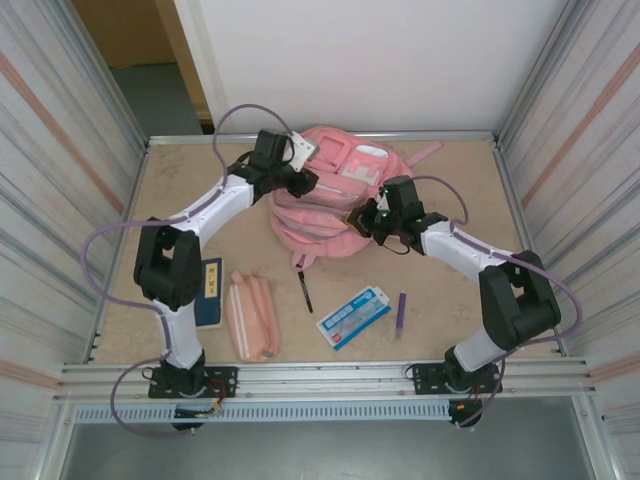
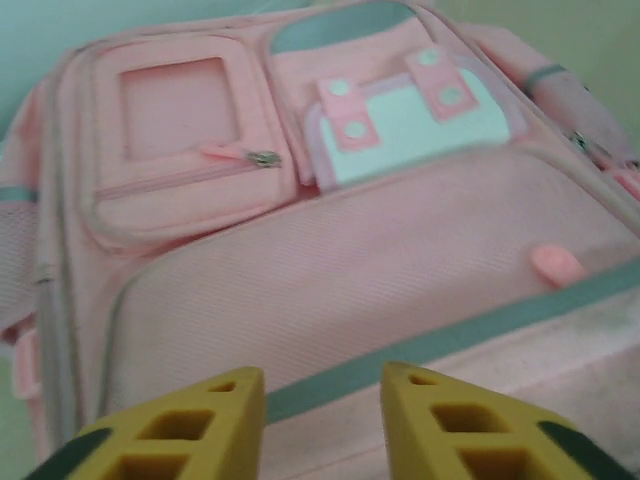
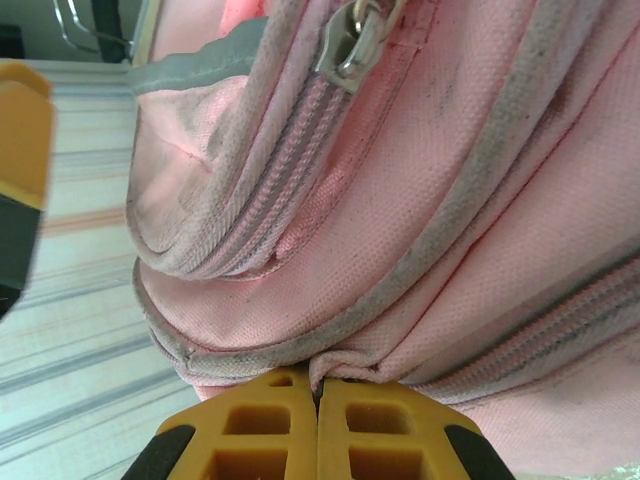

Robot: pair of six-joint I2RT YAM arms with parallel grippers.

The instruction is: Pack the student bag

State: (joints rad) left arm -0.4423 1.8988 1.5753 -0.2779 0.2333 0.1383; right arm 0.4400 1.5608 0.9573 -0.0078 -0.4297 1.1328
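Student bag (image 1: 325, 200) lies at far centre of table (image 1: 180, 190), top end close to the back edge & white wall, front pockets up. Corrugated side panels box the table in L & R, w/ a metal rail (image 1: 320, 375) along the near edge. Bare surface left of the bag and in the far R corner; the near strip is busier: blue notebook (image 1: 209, 292) by the L arm, salmon pencil case (image 1: 250, 315) just beside it, black pen (image 1: 304, 290) near the bag's lower edge, blue-white box (image 1: 353, 316), purple pen (image 1: 400, 312) nr the R arm. Left gripper (image 1: 300, 150) sits over the bag's far-L corner; in the wrist view its fingers stand apart (image 2: 322, 385), nothing btwn them, above the front panel w/ grey piping, zip pull (image 2: 262, 158) and pale patch (image 2: 420, 120) beyond. Right gripper (image 1: 360, 222) is at the bag's R side; wrist view has the fingers together (image 3: 318, 385), pinching a fold of bag seam at the tips, metal zip slider (image 3: 352, 45) above. Writing: yellow label on the notebook and print on the box, both too small to read.
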